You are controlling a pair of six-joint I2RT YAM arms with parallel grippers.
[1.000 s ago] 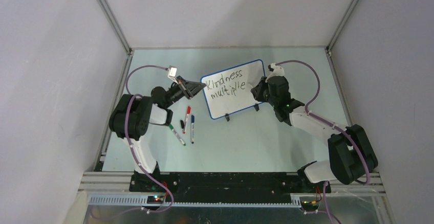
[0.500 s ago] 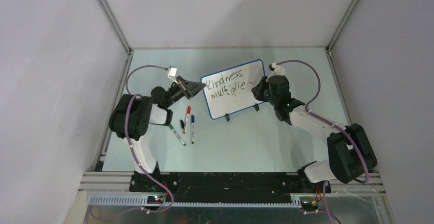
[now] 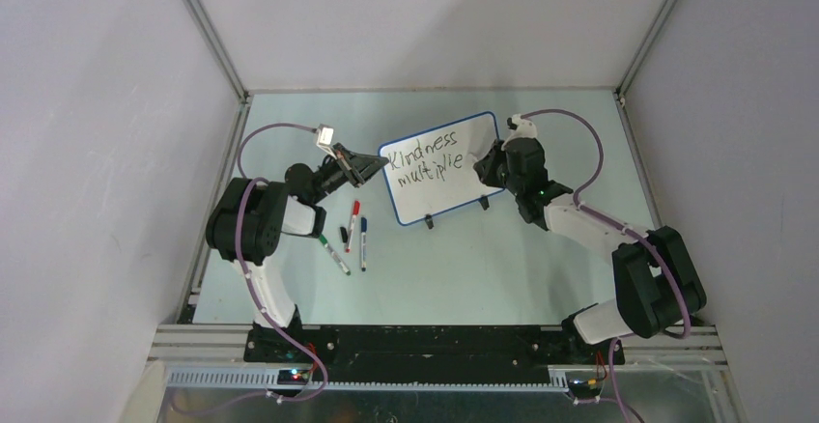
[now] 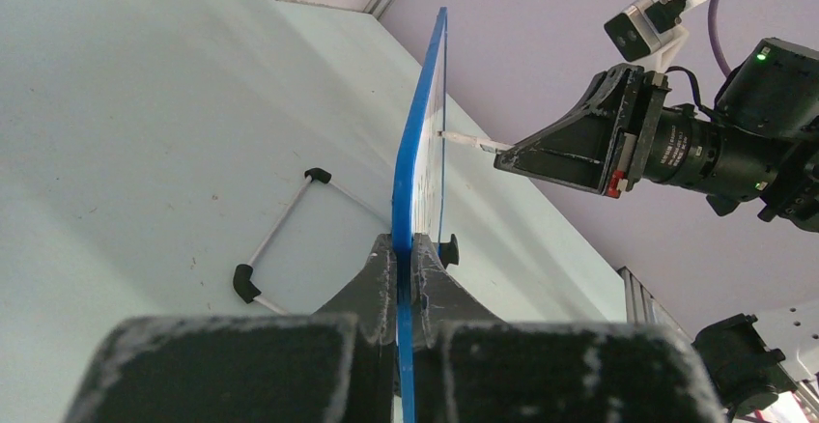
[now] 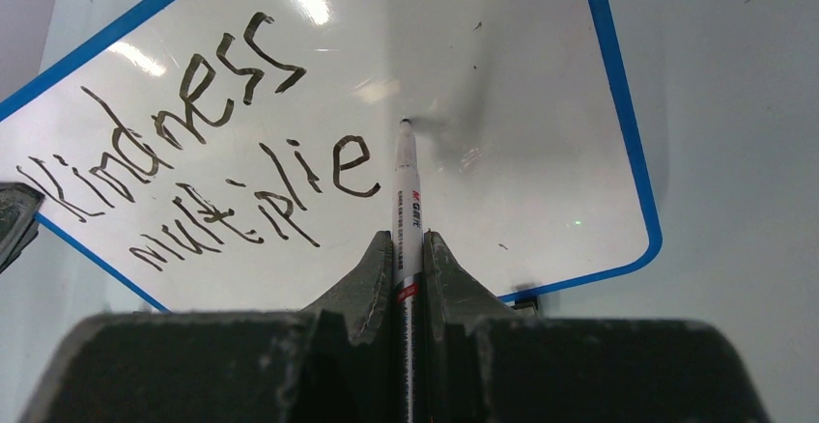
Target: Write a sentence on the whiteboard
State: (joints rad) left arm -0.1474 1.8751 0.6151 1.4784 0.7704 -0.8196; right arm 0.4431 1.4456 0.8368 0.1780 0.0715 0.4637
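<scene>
Pen point(image 5: 404, 186) tip sits just past the "e" — words point(image 5: 208, 157) get no new stroke this last second, so "s" waits; right gripper point(image 5: 407, 249) pinches pen tight, left gripper point(image 4: 406, 254) clamps board point(image 3: 439, 196) edge — board stands upright between them

Red marker point(image 3: 353, 225), blue marker point(image 3: 363, 245), green marker point(image 3: 335, 256) and a black cap point(image 3: 344, 235) lie close together on the table point(image 3: 541, 278).

In the right wrist view the whiteboard point(image 5: 541, 104) is running off the top and left edges, and the lower barrel of the marker point(image 5: 406, 191) is vanishing between the fingers of the right tool point(image 5: 407, 241). From the left wrist, the whiteboard is showing edge-on, its face unreadable.
</scene>
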